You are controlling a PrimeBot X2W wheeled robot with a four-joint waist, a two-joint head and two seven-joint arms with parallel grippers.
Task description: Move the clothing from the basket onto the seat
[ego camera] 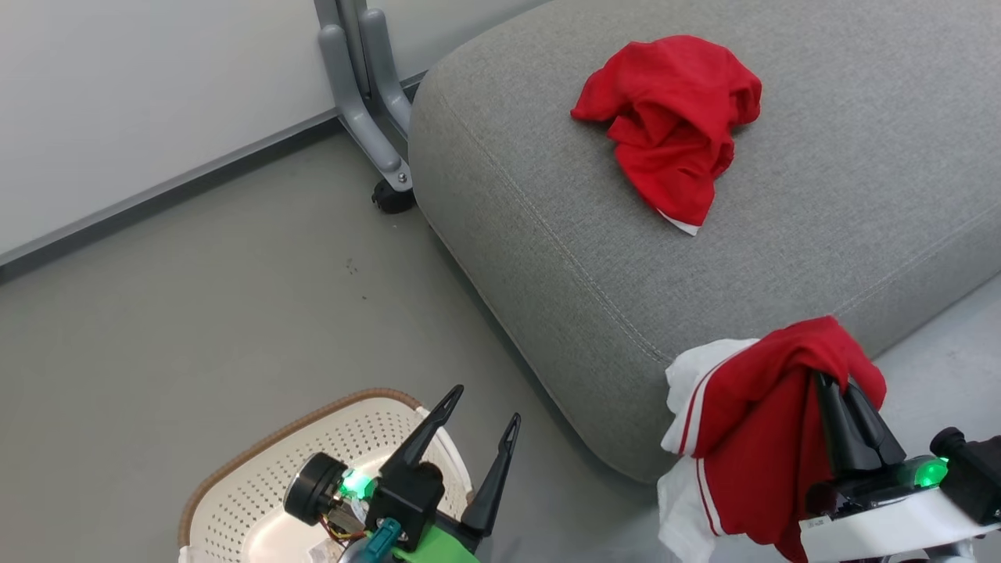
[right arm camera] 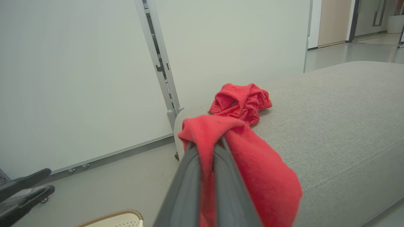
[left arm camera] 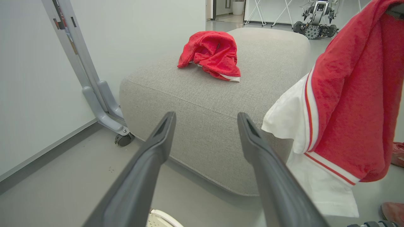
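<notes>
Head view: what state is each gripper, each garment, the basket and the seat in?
left gripper: open, empty, over the basket.
right gripper: shut on the striped garment.
striped garment: hanging from the right gripper, not resting on the seat.
red garment: crumpled, lying on the seat.
basket: visible part empty.
seat: bearing one garment.

Cannot see basket point(ego camera: 258, 469) whole: cut by bottom edge, part behind left gripper point(ego camera: 485, 403). Cannot see tips of right gripper point(ego camera: 841, 391), buried in garment point(ego camera: 751, 446).
</notes>
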